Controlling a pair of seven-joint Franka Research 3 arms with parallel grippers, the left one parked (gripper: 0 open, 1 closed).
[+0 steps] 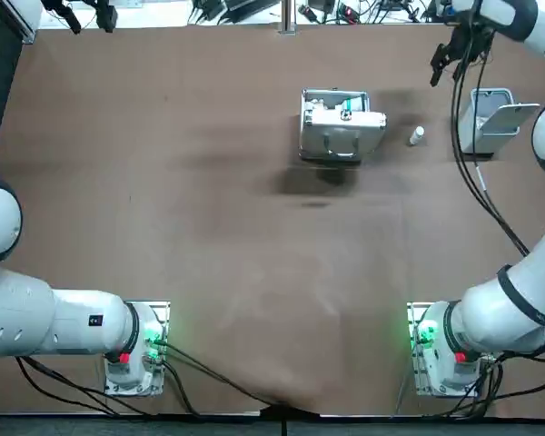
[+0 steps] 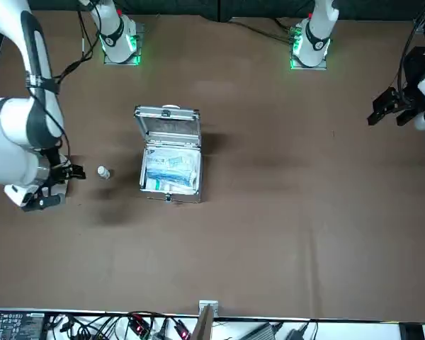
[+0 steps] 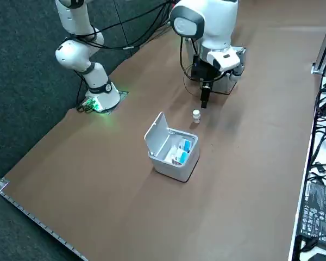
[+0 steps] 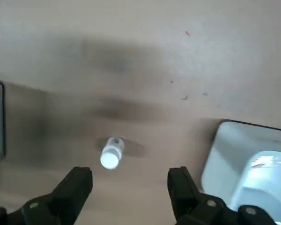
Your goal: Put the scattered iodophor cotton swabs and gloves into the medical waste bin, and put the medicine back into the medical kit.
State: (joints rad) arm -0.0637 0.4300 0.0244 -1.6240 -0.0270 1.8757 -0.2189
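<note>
Nearest the robot is the right arm's base (image 1: 436, 343), with its green light on, at the near edge of the brown table (image 1: 209, 254). A broad stretch of bare tabletop lies between the base and the work.

On the far half of the table, three things stand in a rough row across.

- Toward the middle is the medical kit (image 1: 331, 141), a silver case with its lid raised. The front view shows white and blue packets inside.
- Between kit and bin is the medicine bottle (image 3: 196, 115), out on the tabletop and touching neither. It is small, white and capped, and looks upright in the side view.
- At the robot's right end is the medical waste bin (image 3: 171, 169), a pale box with its flip lid standing open. Blue and white items lie in it; what they are cannot be told.

The right gripper (image 3: 204, 104) points down and hangs above the table close by the bottle, clear of it. In the wrist view its fingers (image 4: 77, 187) are spread wide with nothing between them. The bottle shows on the table past the gap, nearer one finger than the other. The bin's wall lies off to one side of the fingers and the kit's edge to the other.

Farthest out, cables (image 1: 245, 9) and gear run along the table's far edge.
</note>
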